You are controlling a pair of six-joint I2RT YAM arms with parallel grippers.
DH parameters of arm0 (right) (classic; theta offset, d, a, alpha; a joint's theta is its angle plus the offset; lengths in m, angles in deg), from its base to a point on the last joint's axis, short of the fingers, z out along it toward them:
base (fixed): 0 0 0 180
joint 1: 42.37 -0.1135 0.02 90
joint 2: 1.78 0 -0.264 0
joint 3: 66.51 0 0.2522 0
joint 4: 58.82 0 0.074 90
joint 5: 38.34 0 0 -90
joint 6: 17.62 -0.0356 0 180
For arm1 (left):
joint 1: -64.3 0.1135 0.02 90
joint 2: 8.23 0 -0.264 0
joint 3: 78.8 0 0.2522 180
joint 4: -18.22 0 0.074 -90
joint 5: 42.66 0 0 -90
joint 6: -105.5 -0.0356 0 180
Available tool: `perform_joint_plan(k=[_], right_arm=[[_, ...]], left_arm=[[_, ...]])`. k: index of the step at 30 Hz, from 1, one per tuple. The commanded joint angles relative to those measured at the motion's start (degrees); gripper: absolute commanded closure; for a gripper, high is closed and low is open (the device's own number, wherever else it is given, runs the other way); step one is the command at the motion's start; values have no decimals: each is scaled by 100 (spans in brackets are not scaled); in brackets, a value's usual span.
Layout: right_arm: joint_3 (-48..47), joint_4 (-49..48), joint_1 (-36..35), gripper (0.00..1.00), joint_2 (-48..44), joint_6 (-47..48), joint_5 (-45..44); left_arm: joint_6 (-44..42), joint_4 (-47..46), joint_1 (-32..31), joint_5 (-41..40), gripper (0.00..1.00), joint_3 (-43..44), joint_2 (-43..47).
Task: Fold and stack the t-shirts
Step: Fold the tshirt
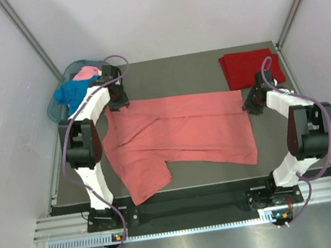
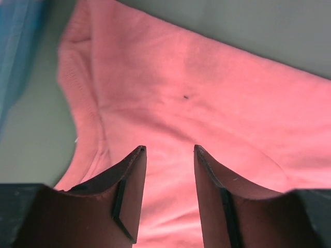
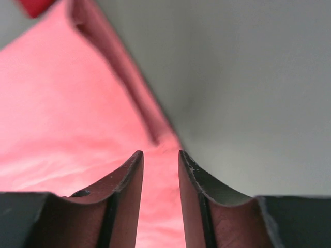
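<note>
Bright blue t-shirt (image 1: 67, 93) and light pink t-shirt (image 1: 88, 72) lie bunched in a translucent teal plastic basket (image 1: 52, 109) at the far left corner of the grey worktop (image 1: 177, 73). Just beside it, the left pincer (image 2: 169, 149) hangs partly open over the far left edge of the salmon-coral cotton t-shirt (image 1: 185, 130), which lies spread flat mid-worktop. At that shirt's far right corner the right pincer (image 3: 160, 152) stands narrowly parted, gripping nothing. Behind it, a folded dark red t-shirt (image 1: 250, 66) lies at the far right.

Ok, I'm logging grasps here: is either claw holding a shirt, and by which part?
Nothing is held. The left claw stands open above one end of the salmon shirt; the right claw is open over its other end, pinching no fabric.
</note>
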Motion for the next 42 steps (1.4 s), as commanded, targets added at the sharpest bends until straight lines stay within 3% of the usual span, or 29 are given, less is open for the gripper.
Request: perform_joint_plan(k=[1,6,8,9,12,18,42], right_arm=[[-290,41,-424,65,-587,-73,-44],[-457,-222,-1407,55,-789,-56,45],[-431,-800,-1925,53,-825,-21,475],[-457,-934,-2086,52,-756,-12,554],[-712,-1032,-2551,51,-484,-73,607],[-853,-1215,-2781,49,-184,-64,871],[-625,-1822,-2869,46,-95,-91,1152]], left_arm=[[-82,-7,53,45,53,-529,725],[-135,-613,53,326,53,-1665,1744],[-396,-710,27,616,54,-2061,1912],[-512,-772,1,1165,54,-2175,2000],[-995,-860,-306,1566,53,-2483,2001],[-1611,-860,-1080,697,52,-2449,1641],[-1910,-1132,-1107,-1140,53,-1615,718]])
